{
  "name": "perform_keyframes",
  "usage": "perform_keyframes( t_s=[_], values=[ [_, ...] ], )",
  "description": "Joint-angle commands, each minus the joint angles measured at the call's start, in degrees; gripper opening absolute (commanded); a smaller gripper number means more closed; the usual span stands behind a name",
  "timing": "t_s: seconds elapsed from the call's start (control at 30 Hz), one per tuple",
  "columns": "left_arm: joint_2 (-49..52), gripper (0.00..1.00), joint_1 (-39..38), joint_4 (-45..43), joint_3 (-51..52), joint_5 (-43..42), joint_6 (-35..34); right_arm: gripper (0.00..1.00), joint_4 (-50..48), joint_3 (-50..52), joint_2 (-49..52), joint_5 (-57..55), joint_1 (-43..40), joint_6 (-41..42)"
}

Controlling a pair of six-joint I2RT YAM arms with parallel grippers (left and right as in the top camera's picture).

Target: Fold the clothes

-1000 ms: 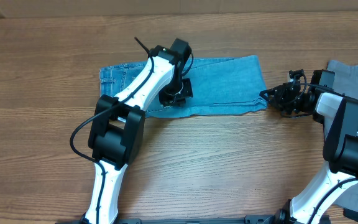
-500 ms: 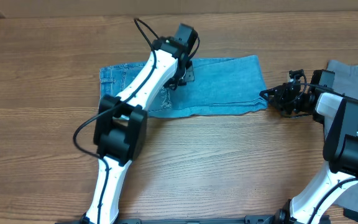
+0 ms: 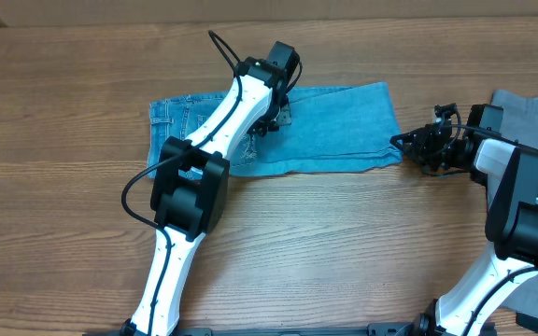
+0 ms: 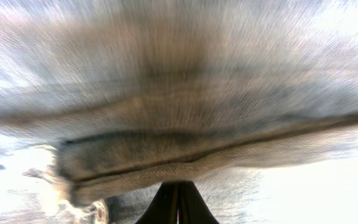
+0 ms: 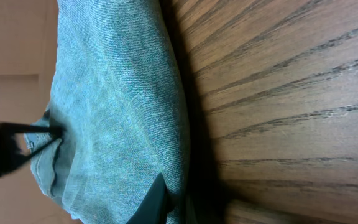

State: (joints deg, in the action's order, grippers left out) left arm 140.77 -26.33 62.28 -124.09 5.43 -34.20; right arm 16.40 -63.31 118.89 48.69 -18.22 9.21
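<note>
Jeans of light blue denim (image 3: 344, 126) lie folded into a flat, wide band on the brown wood-grain table (image 3: 344, 252), in the upper centre of the overhead frame. Waist and pocket stitching show at the left end of the band. The right end is plain cloth with a slightly uneven lower edge.

Left arm reaches from the bottom left of the frame diagonally up across the jeans. Left pincer (image 3: 274, 117) sits on the cloth near the upper edge of the band, left of its middle. In the left wrist view its two dark fingers (image 4: 166, 205) are pressed together at the bottom centre, with blurred denim (image 4: 179, 112) filling the frame and a fold line running just above the tips. Pincer closed; whether any cloth is caught between the tips cannot be told.

Right arm stands at the right edge of the overhead frame. Right pincer (image 3: 407, 143) points left and meets the lower right corner of the jeans. The right wrist view shows denim (image 5: 117, 106) on the left half, bare table (image 5: 278, 93) on the right, and one dark fingertip (image 5: 156, 200) at the cloth edge, bottom centre. Pincer closed; a grip on the denim cannot be confirmed.

Grey cloth (image 3: 526, 107) lies at the far right edge, partly behind the right arm, apart from the jeans.
</note>
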Motion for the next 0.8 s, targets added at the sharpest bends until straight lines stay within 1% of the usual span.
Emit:
perform_keyframes(
  t_s=[0.0,0.1,0.2,0.27,0.37,0.43,0.5,0.63,0.73,0.77],
  values=[
    [-1.4,0.04,-0.2,-0.2,-9.7,3.6,-0.5,0.04,-0.5,0.2,0.2,0.3,0.6,-0.2],
    [-1.4,0.04,-0.2,-1.1,-11.3,3.5,-1.5,0.04,-0.5,0.2,0.2,0.3,0.6,-0.2],
    [-1.4,0.04,-0.2,-2.1,-9.4,3.5,-3.3,0.04,-0.5,0.2,0.2,0.3,0.6,-0.2],
    [-1.4,0.04,-0.2,-3.6,-7.1,3.0,-3.9,0.04,-0.5,0.2,0.2,0.3,0.6,-0.2],
    [-1.4,0.04,-0.2,-6.9,-3.0,-0.3,-4.6,0.04,-0.5,0.2,0.2,0.3,0.6,-0.2],
    [-1.4,0.04,-0.3,-11.3,1.4,-2.5,-5.9,0.04,-0.5,0.2,0.2,0.3,0.6,-0.2],
    [-1.4,0.04,-0.3,-14.9,5.2,-2.5,-7.6,0.04,-0.5,0.2,0.2,0.3,0.6,-0.2],
    [-1.4,0.04,-0.3,-19.2,10.8,-2.3,-8.3,0.04,-0.5,0.2,0.2,0.3,0.6,-0.2],
    [-1.4,0.04,0.2,-20.8,12.7,-2.0,-8.2,0.04,-0.5,0.2,0.2,0.3,0.7,0.1],
    [-1.4,0.04,0.5,-20.8,12.5,-2.1,-7.6,0.04,-0.8,0.2,0.2,0.3,0.8,1.3]
  ],
)
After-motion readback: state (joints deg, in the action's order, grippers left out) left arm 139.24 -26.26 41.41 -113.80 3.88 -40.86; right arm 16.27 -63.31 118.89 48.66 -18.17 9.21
